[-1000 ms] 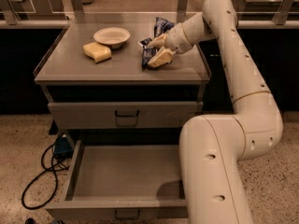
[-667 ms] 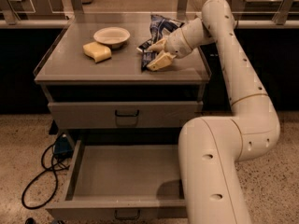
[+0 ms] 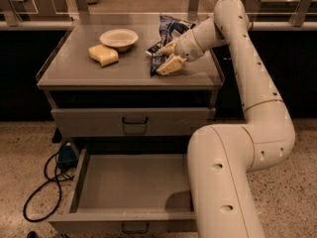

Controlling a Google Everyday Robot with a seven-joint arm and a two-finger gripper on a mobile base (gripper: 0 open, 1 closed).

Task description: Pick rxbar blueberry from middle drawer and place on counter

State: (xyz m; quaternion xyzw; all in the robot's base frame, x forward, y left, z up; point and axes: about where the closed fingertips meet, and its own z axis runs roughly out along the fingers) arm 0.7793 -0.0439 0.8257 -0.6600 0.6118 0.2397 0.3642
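My gripper point(image 3: 167, 58) is over the right part of the counter point(image 3: 99, 76), low at its surface. It is opening around the rxbar blueberry point(image 3: 154, 62), a dark navy bar with pale print whose lower end touches or nearly touches the counter. The middle drawer point(image 3: 89, 175) is pulled open below, and the part of its grey floor that shows is bare. My arm hides the drawer's right side.
A wrinkly blue-and-white snack bag point(image 3: 173, 28) lies just behind the gripper. A white bowl point(image 3: 119, 37) and a yellow sponge point(image 3: 103, 55) sit on the counter's left half. The top drawer point(image 3: 133, 121) is closed. A black cable point(image 3: 44, 182) lies on the floor at left.
The gripper with the bar has shifted slightly on the counter's right side. The snack bag has also shifted slightly.
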